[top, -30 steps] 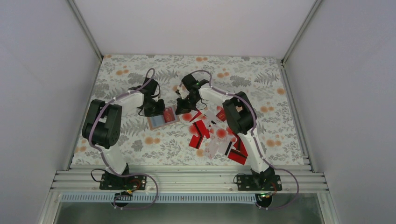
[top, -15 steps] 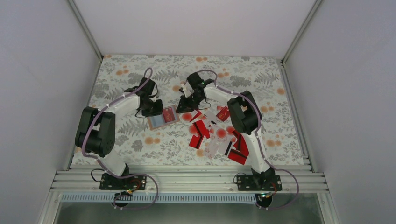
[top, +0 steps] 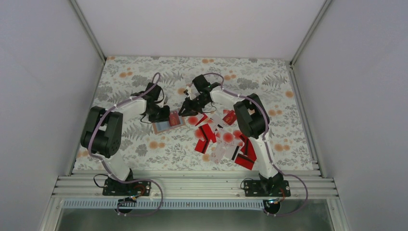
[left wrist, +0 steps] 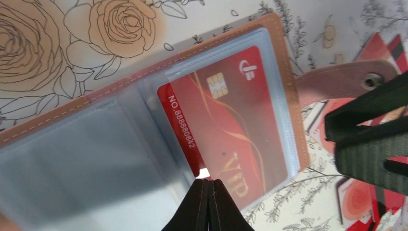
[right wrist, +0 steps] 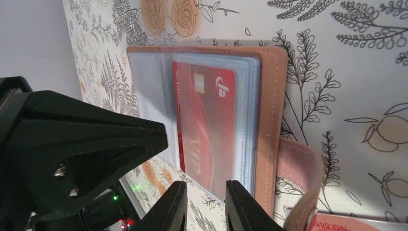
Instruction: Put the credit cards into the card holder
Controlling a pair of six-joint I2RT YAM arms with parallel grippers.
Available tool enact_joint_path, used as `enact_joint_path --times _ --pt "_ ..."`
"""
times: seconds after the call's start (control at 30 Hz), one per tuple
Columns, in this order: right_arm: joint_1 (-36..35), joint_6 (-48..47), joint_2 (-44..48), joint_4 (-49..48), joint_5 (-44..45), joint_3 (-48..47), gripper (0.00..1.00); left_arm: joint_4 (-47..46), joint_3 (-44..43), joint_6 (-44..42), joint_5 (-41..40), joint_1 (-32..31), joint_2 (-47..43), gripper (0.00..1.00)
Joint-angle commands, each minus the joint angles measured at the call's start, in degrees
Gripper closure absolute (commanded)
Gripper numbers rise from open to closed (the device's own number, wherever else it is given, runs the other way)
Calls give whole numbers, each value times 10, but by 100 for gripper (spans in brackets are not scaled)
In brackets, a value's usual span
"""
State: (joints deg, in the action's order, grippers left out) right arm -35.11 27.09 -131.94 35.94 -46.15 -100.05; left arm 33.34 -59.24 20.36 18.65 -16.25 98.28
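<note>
floral table (top: 269, 86): card holder (top: 168, 121) lies open, just left of the loose credit cards (top: 223, 139). one red card (left wrist: 221, 125) sits in its right sleeve. left gripper (left wrist: 208, 182) pinched together, empty, tips at the card's edge. right gripper (right wrist: 206, 187) narrowly parted, card's end at the gap, nothing held.

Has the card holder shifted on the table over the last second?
No. The card holder lies at the same spot, just above the orange flowers of the table print.
</note>
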Motion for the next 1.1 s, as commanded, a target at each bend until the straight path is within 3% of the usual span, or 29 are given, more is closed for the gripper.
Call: enact_joint_path --times 0.0,0.5,1.07 --pt "0 13 -11 -14 -8 -4 78 -10 -8 -15 10 -1 27 98" --pt "-9 21 -47 15 38 -38 78 -29 1 -32 15 -1 63 98" --pt "-20 -2 -34 24 27 -58 78 -39 3 -34 19 -1 80 98"
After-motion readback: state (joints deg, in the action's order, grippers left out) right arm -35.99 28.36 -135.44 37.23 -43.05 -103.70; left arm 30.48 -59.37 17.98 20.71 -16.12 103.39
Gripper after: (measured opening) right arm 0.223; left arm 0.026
